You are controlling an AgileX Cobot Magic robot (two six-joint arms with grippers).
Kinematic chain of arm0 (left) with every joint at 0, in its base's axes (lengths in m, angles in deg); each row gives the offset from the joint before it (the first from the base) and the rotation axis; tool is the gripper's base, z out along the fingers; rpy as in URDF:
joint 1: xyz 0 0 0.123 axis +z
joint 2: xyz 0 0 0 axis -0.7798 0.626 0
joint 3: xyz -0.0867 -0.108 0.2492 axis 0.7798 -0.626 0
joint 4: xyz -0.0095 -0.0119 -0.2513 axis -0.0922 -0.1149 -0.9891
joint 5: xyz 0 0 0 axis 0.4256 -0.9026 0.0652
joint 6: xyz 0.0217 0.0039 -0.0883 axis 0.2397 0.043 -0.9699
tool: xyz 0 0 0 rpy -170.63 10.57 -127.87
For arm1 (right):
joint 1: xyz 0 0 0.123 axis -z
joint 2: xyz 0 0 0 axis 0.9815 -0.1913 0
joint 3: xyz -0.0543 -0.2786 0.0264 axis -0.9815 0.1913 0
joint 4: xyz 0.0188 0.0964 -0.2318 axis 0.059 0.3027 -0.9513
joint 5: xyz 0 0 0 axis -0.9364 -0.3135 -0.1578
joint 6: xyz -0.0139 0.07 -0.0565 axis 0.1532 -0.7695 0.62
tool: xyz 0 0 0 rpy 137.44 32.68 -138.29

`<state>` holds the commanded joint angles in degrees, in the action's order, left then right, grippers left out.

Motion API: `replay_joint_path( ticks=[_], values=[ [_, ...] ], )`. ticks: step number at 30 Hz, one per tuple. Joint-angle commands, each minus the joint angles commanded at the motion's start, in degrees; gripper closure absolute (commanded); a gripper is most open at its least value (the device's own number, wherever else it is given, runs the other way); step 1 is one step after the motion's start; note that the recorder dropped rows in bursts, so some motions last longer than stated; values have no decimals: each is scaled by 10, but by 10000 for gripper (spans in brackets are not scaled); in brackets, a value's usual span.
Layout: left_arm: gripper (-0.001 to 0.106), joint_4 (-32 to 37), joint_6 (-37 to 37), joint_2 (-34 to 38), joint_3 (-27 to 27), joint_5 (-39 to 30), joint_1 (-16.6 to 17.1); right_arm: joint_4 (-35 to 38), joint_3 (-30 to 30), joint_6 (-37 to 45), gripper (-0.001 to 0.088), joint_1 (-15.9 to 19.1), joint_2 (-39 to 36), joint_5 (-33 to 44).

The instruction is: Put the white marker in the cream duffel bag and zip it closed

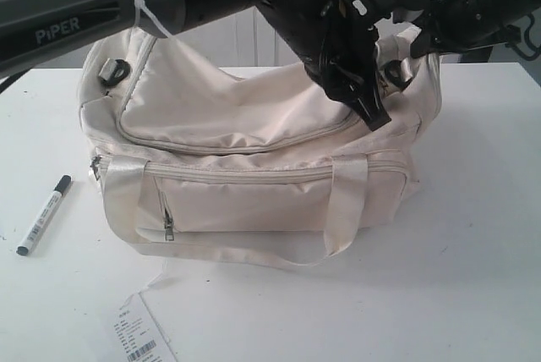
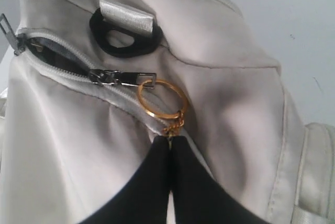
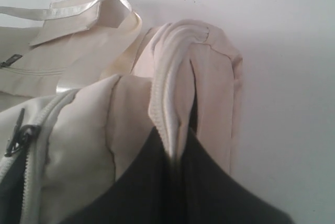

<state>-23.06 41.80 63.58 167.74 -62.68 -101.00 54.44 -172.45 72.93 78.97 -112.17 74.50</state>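
the white marker (image 1: 44, 215) lies by the left edge of the table (image 1: 473, 252), far from both jaws. the left gripper (image 2: 170, 141) pinches the gold ring chain (image 2: 175, 124); the right gripper (image 3: 175, 153) pinches the cream duffel bag (image 1: 254, 121).

The paper tag (image 1: 135, 335) runs off the bottom edge; print on the white marker (image 1: 42, 216) is too small to read.

A white table (image 1: 473, 235) fills nearly the whole scene, its top plain and matt, running from the near edge out to left and right. Its far edge shows as a straight line on both sides. Just behind it stands a white wall (image 1: 228, 45), marked by a few thin upright seams like panel joints. At the far right the backdrop turns greyer, too dim to make out. The light is soft and even; shadows on the tabletop are pale and blurred.
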Motion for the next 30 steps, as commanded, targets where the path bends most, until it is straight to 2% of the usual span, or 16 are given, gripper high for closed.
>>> replay_joint_path(
  ticks=[4,7,16,17,19,22,24,26,30],
  values=[
    [985,1,2,3,-1,-2,0,0,0,0,868,0,0,0],
    [1052,-2,0,3,-1,-2,0,-1,0,0,868,0,0,0],
    [1045,-7,-31,2,-1,-45,0,-1,0,0,868,0,0,0],
    [1025,-7,-39,2,-1,-49,0,-1,0,0,868,0,0,0],
    [908,-7,-41,2,-1,-58,0,-1,0,0,868,0,0,0],
    [658,-6,-46,2,-1,-61,0,-1,0,0,868,0,0,0],
    [559,0,-66,2,-1,-62,0,-1,0,0,868,0,0,0],
    [546,14,-78,0,-1,-62,0,-1,0,0,868,0,0,0],
    [585,20,-73,-10,-1,-55,0,-1,0,0,868,0,0,0]
  ],
)
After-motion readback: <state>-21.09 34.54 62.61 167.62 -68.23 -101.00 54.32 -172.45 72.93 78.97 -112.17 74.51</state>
